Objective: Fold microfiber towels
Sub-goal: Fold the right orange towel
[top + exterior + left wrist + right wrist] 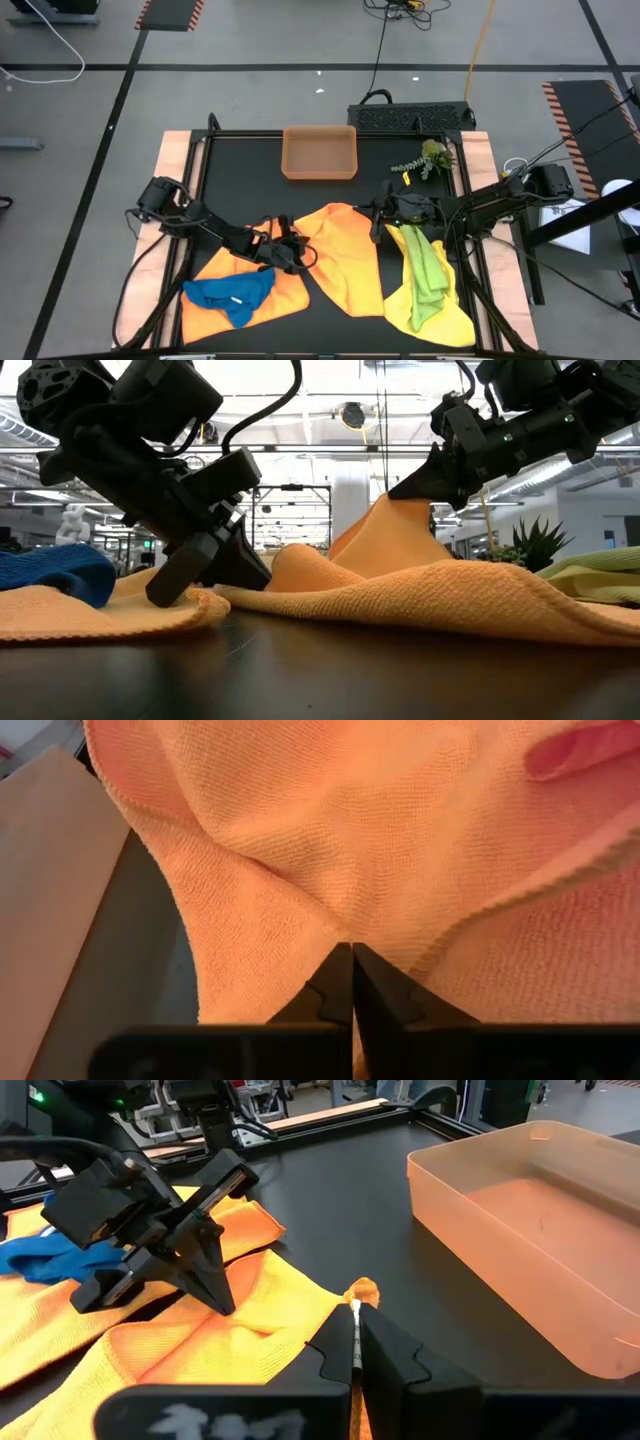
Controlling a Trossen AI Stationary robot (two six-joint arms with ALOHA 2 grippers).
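Both grippers, the left gripper (290,252) and the right gripper (377,222), have jaws clenched on the orange towel (345,262) between them (thin corner pinches); uneven pulling could slip either corner free.

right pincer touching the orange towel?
Touching. Right wrist view: the right pincer is shut on a corner of the orange towel; low view shows that corner lifted.
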